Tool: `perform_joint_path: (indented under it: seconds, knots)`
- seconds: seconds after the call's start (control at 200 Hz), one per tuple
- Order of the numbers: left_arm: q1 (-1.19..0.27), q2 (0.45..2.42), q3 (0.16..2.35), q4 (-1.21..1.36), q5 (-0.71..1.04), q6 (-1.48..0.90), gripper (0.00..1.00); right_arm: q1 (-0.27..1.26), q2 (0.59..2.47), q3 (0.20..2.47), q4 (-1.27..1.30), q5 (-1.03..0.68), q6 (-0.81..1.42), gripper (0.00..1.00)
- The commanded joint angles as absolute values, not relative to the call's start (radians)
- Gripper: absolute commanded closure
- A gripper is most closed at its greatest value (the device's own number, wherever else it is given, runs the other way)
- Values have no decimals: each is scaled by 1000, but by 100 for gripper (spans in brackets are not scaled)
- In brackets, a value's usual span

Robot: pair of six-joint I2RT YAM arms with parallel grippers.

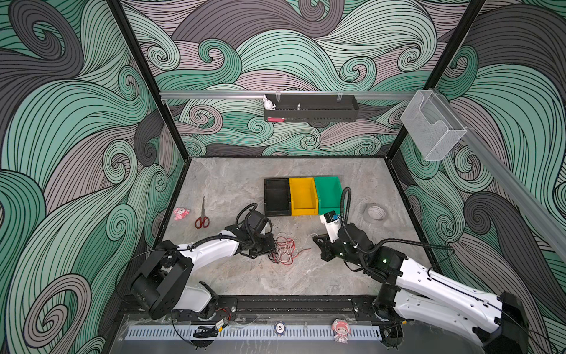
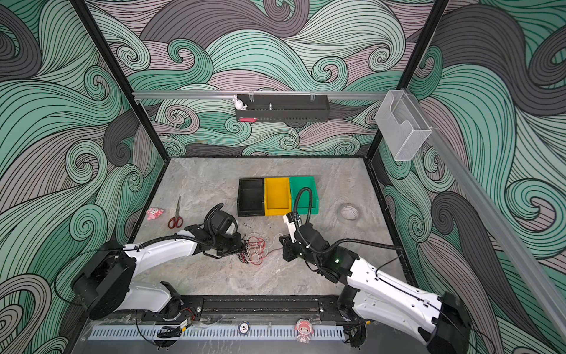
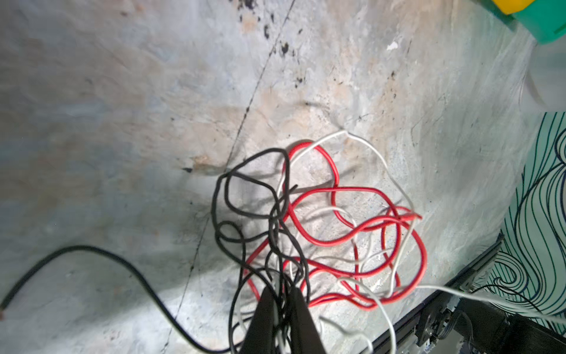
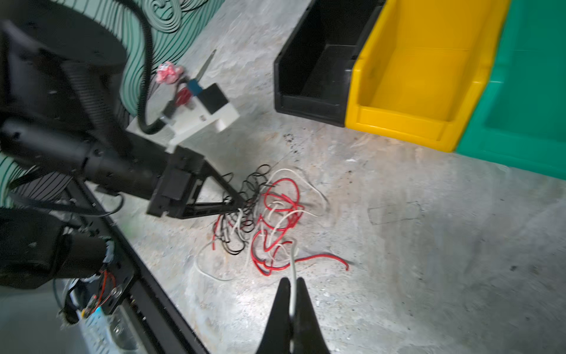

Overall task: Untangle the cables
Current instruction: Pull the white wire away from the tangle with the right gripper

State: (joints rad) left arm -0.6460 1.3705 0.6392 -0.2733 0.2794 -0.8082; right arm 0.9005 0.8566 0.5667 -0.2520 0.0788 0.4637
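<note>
Gripping from both sides, you hold the cables (image 1: 284,251). Your left jaws are pinched together on a bunch of black strands (image 3: 275,236) at the tangle's edge. Your right jaws are clamped on one white cable (image 4: 293,269), which runs in a curve from them into the heap. The tangle lies on the tabletop (image 1: 275,282) between the two pairs, touching the left, slightly apart from the right. Three colours show: red, black, white; strands per colour cannot be counted. Beyond sit three bins (image 1: 303,196) and one pair of scissors (image 1: 203,211).
</note>
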Motion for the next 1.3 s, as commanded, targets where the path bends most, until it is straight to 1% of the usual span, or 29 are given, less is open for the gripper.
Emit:
perform_joint_path:
  seconds: [0.0,0.245,0.55,0.786,1.116,1.226,1.296]
  knots:
    - [-637,1333,641,-335,225,-799,88,835,825,533,-322,111,488,100]
    - [-626,1286,618,-344,218,-811,89,705,795,500,-420,155,517,100]
    - [-594,1222,598,-393,197,-801,91,586,756,446,-429,140,548,100]
    - [-550,1165,572,-432,188,-790,92,536,751,434,-426,110,547,100]
    - [-465,1072,544,-495,203,-755,92,520,761,433,-423,95,543,100]
    - [-453,1067,528,-490,228,-750,89,520,756,433,-403,61,546,100]
    - [-450,1069,533,-492,248,-747,79,520,749,429,-376,26,550,100]
